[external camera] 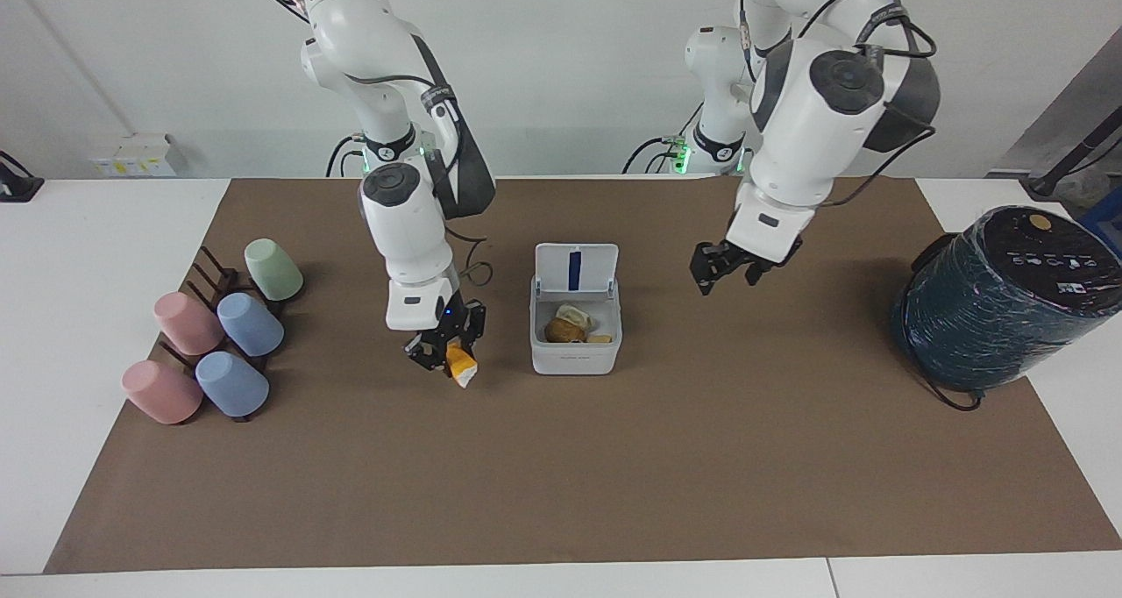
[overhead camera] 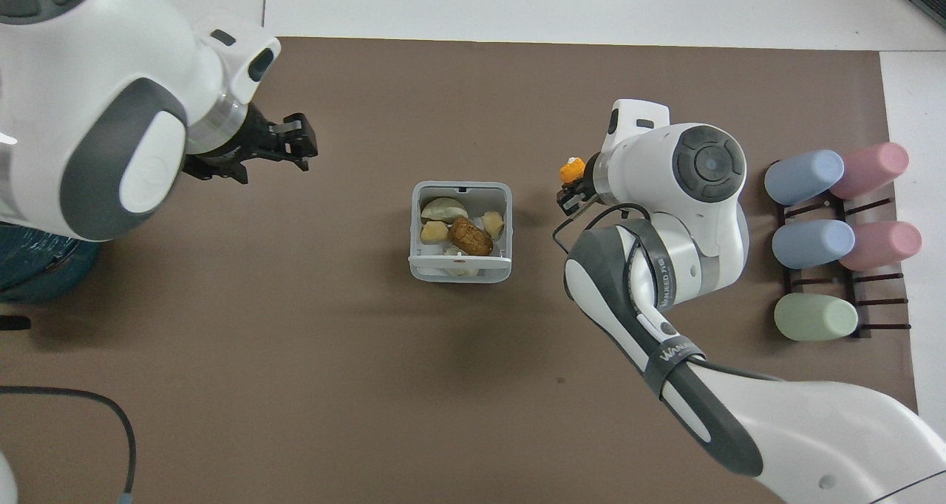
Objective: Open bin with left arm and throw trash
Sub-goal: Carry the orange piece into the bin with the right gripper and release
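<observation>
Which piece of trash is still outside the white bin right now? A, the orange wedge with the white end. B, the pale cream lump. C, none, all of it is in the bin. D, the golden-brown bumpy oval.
A: the orange wedge is clamped in the right gripper beside the open bin, while the golden-brown oval and the cream lump lie inside.

Facing camera: high, across the counter (external camera: 561, 493), facing the robots. Overhead camera: above robots' end, looking steeply down. Shared: mat (overhead camera: 473, 378), bin (external camera: 574, 352).
</observation>
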